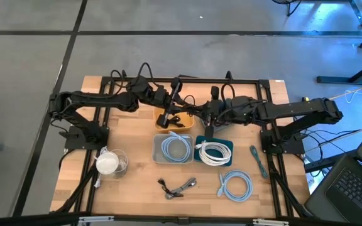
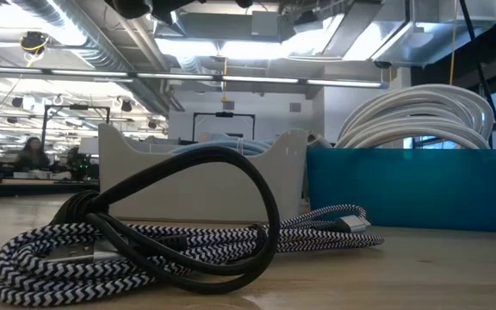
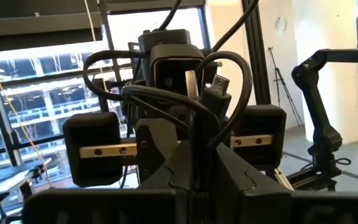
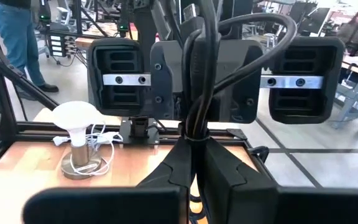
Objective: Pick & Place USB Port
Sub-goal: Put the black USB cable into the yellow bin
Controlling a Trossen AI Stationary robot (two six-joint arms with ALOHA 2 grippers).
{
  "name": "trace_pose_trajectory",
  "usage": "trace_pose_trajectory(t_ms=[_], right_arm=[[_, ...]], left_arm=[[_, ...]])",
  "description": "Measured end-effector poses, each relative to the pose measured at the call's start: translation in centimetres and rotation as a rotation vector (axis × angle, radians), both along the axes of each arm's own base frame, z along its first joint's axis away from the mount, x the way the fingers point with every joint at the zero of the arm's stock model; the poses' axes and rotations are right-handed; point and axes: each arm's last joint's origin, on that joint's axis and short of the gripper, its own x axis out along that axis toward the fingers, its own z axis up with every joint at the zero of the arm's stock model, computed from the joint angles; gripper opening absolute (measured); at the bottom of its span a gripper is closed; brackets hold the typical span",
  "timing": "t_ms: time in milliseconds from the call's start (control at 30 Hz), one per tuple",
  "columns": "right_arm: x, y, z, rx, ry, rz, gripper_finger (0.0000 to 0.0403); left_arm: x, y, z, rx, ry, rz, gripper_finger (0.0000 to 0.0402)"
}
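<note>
A coiled black-and-white braided cable (image 2: 188, 254) lies on the wooden tabletop (image 2: 420, 275), closest to the camera. A plain black cable (image 2: 231, 185) arches up in a loop over the braided cable and rests on it. Just behind the braided cable stands a white bin (image 2: 205, 176) with a scooped front wall. Beside the white bin, to its right and close against it, stands a teal bin (image 2: 403, 189) holding a coil of white cable (image 2: 420, 116) that rises above its rim. Far behind the white bin, a person (image 2: 33, 153) sits in the room.
</note>
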Motion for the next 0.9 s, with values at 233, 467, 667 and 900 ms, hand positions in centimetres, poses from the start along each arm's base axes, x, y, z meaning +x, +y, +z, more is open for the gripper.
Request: trace_pose_trajectory(t_ms=[233,467,667,900], right_arm=[[-1.1,-0.4,-0.2,-0.151,0.100,-0.124,0.0133],[-5.0,-1.1,-1.0,-0.271,0.354,-0.514,0.0190],[-7.2,-1.6,-1.7,-0.224,0.423,-0.678,0.0188],[-7.1,-2.4,-2.0,-0.152,0.398,-0.743,0.0179]], left_arm=[[-0.5,0.3,0.2,-0.011,0.044,0.014,0.0025],[-3.7,1.6,0.1,-0.002,0.315,0.275,0.0025],[-5.5,2.8,-2.3,0.079,0.644,0.620,0.0025],[-4.0,4.6,-5.9,0.046,0.862,0.635,0.0025]])
